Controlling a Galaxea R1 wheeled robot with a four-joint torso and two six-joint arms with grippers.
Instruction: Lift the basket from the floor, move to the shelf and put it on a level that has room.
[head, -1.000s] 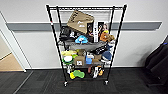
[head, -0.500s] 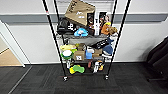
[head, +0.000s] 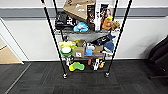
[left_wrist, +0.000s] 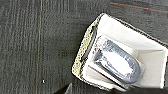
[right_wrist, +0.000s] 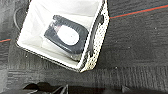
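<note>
The shelf (head: 58, 47), a black wire rack on small wheels, stands close ahead against a white wall in the head view. Its posts run off the picture's upper edge. Each level I see is crowded with boxes, toys and bowls. The floor (head: 130, 80) before it is dark carpet. The basket (left_wrist: 86, 47) fills much of both wrist views from above: cream weave, dark rim, white lining, with a dark wrapped item (left_wrist: 117, 62) inside. In the right wrist view the basket (right_wrist: 98, 50) has carpet beneath it. Dark edges of my left gripper (left_wrist: 66, 89) and right gripper (right_wrist: 62, 89) sit beside it.
A doorway with tan wooden flooring (head: 7, 56) opens at the left. A dark bulky object (head: 160, 55) stands against the wall at the right. A thin red line (right_wrist: 140, 11) crosses the carpet near the basket.
The whole head view has drawn closer to the shelf, which now looms larger with its top cut off. The camera moved, not the rack.
</note>
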